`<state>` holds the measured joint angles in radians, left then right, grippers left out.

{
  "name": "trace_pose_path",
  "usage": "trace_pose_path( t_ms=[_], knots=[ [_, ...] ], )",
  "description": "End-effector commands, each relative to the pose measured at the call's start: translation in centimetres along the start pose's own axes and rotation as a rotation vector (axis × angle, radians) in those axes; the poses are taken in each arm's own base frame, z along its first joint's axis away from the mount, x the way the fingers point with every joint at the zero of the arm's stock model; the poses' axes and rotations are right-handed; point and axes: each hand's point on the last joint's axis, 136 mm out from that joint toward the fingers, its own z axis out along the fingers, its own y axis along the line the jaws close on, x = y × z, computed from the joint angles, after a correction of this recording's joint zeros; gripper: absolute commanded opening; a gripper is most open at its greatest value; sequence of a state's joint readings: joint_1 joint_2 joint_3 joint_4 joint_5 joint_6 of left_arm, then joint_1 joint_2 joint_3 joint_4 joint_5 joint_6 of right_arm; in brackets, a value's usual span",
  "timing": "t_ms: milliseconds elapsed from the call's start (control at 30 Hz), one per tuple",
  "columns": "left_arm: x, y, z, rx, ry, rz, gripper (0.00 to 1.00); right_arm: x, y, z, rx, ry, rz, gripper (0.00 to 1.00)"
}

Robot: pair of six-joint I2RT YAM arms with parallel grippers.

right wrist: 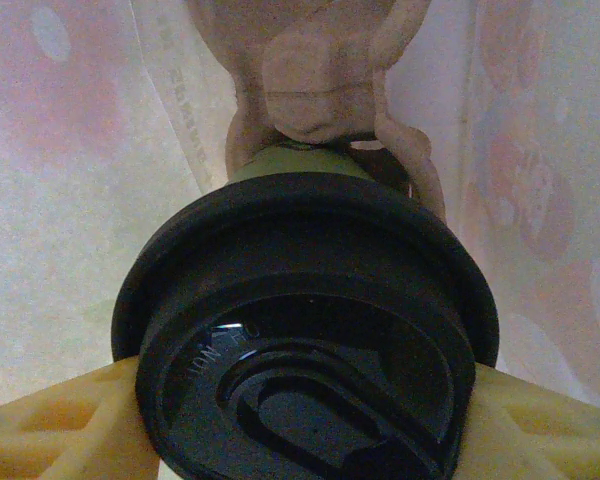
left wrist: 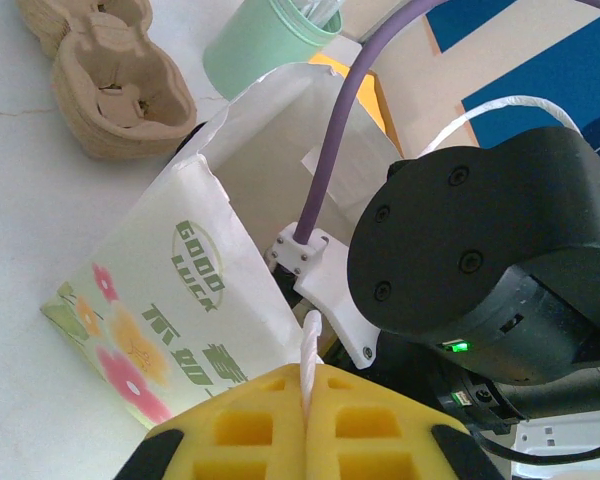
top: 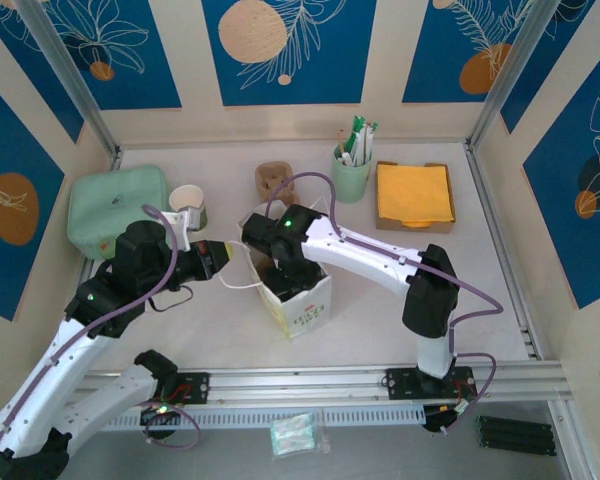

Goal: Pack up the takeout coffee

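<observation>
Right tool (right wrist: 298, 432) clamps the takeout coffee (right wrist: 302, 345) down inside the bag (left wrist: 170, 300), probably over a carrier (right wrist: 310, 90); left tool (left wrist: 306, 425) pinches the handle (left wrist: 307, 350), holding the mouth open.

Top external: mounted high above near edge of table (top: 380, 320), looking down and forward. Left wrist: held close beside paper bag (left wrist: 170, 300), facing its printed side. Right wrist: inside bag, looking down, very near. Shared by all: bag

A robotics lab cell was indicated by the aluminium rail (top: 310, 382) along the table (top: 380, 325) edge and by aluminium posts (top: 68, 75) framing printed blue panels (top: 285, 50). A café counter was imitated with orange napkins (top: 413, 193), a mint cup of sachets (top: 351, 178) and a pulp cup carrier (top: 276, 182).
</observation>
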<state>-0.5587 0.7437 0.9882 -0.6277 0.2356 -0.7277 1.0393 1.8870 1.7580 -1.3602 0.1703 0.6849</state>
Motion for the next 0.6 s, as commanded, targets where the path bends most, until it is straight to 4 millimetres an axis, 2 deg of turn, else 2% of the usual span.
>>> trace_pose_path(
  t_ms=[0, 567],
  knots=[
    [-0.40, -0.71, -0.27, 0.023, -0.014, 0.010, 0.00, 0.49, -0.61, 0.35, 0.014, 0.024, 0.002, 0.56],
    [-0.46, -0.69, -0.22, 0.021, -0.014, 0.008, 0.00, 0.32, -0.55, -0.17, 0.011, 0.009, 0.000, 0.56]
  ],
)
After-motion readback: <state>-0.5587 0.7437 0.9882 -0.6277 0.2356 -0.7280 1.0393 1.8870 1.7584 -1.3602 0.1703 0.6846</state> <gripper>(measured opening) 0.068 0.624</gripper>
